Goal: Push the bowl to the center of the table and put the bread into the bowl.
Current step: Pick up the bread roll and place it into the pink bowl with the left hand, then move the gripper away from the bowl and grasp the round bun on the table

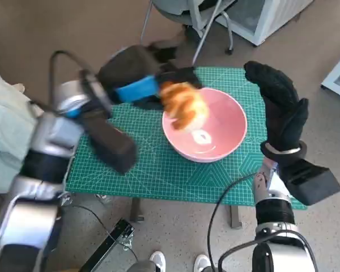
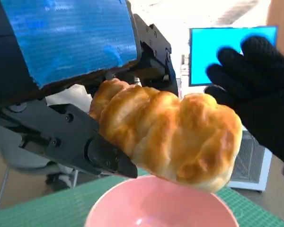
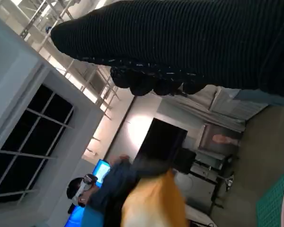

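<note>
A pink bowl point(image 1: 215, 127) stands on the green cutting mat point(image 1: 141, 164), to the right of its middle. My left hand point(image 1: 137, 79) holds a golden bread roll point(image 1: 183, 104) above the bowl's left rim. The left wrist view shows the bread point(image 2: 173, 135) gripped between the black fingers point(image 2: 80, 142), just over the pink bowl point(image 2: 161, 205). My right hand point(image 1: 280, 107) is raised beside the bowl's right side, fingers apart, holding nothing. In the right wrist view the glove point(image 3: 189, 42) fills the top and the bread point(image 3: 154, 205) shows as a blur.
The mat covers a small table whose front edge point(image 1: 181, 198) faces me. A chair base point(image 1: 207, 22) and a white unit point(image 1: 272, 17) stand beyond the table. Cables point(image 1: 96, 218) and a person's shoes point(image 1: 178, 262) are on the floor in front.
</note>
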`<action>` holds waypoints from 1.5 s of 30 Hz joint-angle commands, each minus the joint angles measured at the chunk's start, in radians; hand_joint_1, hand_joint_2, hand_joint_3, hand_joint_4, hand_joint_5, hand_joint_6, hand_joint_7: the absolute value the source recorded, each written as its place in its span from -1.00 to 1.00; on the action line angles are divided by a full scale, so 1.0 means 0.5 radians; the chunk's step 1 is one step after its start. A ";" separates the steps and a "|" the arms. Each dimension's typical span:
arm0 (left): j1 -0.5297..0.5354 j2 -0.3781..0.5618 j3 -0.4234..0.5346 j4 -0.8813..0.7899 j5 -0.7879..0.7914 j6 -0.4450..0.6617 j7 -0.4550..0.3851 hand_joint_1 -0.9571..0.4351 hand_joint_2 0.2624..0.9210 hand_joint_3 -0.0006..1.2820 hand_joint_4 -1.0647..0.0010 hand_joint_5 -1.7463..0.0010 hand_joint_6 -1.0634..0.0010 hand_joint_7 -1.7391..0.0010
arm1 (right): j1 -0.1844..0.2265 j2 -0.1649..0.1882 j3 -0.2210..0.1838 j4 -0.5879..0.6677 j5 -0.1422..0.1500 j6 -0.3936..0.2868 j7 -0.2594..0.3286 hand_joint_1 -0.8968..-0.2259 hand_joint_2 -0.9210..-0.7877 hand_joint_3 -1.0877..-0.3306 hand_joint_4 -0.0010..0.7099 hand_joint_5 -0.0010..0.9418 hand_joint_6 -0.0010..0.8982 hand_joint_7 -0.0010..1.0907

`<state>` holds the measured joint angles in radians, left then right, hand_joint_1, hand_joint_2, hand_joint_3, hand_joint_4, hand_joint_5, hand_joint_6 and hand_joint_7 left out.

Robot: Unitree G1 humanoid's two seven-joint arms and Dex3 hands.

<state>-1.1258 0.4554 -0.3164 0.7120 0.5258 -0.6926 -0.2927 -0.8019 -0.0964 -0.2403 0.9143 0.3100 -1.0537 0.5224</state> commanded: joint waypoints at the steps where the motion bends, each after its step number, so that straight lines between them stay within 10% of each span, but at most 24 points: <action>1: -0.122 -0.108 -0.112 0.294 0.134 0.008 0.123 0.37 1.00 -0.85 -0.07 -0.50 -0.30 -0.25 | 0.049 0.012 0.007 -0.012 -0.007 0.005 -0.022 -0.04 -1.00 0.03 -0.06 -0.98 -0.91 0.49; 8: -0.196 -0.263 -0.262 0.611 0.278 0.161 0.196 0.37 1.00 -0.78 0.03 -0.55 -0.21 -0.31 | 0.075 0.007 0.009 -0.044 0.010 0.010 -0.021 -0.03 -1.00 0.03 -0.06 -0.98 -0.91 0.49; 10: -0.198 -0.299 -0.296 0.671 0.294 0.262 0.130 0.13 1.00 -0.64 0.17 -0.11 0.02 -0.52 | 0.083 0.006 0.009 -0.053 0.018 0.010 -0.017 -0.03 -1.00 0.03 -0.07 -0.99 -0.91 0.48; 13: -0.200 -0.329 -0.324 0.721 0.285 0.388 -0.006 0.18 0.90 -0.75 0.47 0.63 0.55 0.08 | 0.095 0.005 0.009 -0.069 0.027 0.008 -0.011 -0.04 -1.00 0.03 -0.08 -0.99 -0.91 0.48; 18: -0.190 -0.323 -0.316 0.699 0.229 0.449 -0.162 0.19 0.82 -0.88 0.72 0.94 0.77 0.42 | 0.113 -0.003 0.007 -0.094 0.035 0.012 -0.009 -0.05 -1.00 0.03 -0.10 -1.00 -0.92 0.47; 29: -0.102 -0.208 -0.112 0.653 -0.060 0.265 -0.273 0.08 0.82 -0.95 0.75 0.99 0.72 0.54 | 0.106 -0.021 0.003 -0.071 0.000 -0.016 -0.039 -0.07 -1.00 0.03 -0.12 -1.00 -0.95 0.46; 45: 0.432 0.433 0.329 -0.172 -0.577 0.177 -0.629 0.23 0.80 -1.00 0.54 0.98 0.23 0.86 | 0.090 -0.053 0.019 -0.068 -0.029 -0.046 -0.076 -0.09 -1.00 -0.02 -0.12 -1.00 -0.97 0.46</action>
<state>-0.9771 0.6021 -0.1902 0.6913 0.2732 -0.6172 -0.5718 -0.7680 -0.1170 -0.2346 0.8728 0.3062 -1.0802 0.4886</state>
